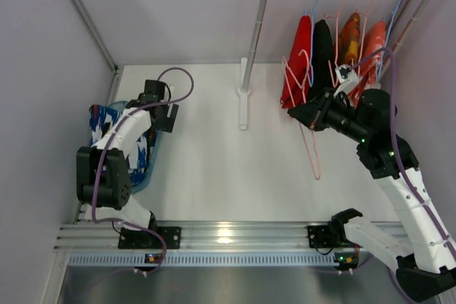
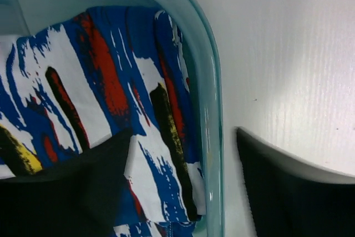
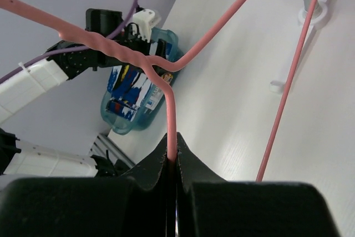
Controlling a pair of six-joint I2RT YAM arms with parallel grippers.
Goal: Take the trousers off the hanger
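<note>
the trousers (image 2: 111,98) lie bunched in a blue bin (image 2: 209,81) at the table's (image 1: 214,161) left edge. the left gripper (image 1: 165,113) hangs open, fingers either side of the bin's rim. further right, the right gripper (image 3: 173,152) is clamped on the pink hanger (image 3: 171,123) — held over the table beside the rack (image 1: 253,40).

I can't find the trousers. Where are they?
The trousers lie in the blue tub at the table's left edge in the top view, under the left arm.

Patterned trousers (image 2: 111,92) in tub (image 2: 213,81), pink hanger (image 3: 171,120) aloft
</note>
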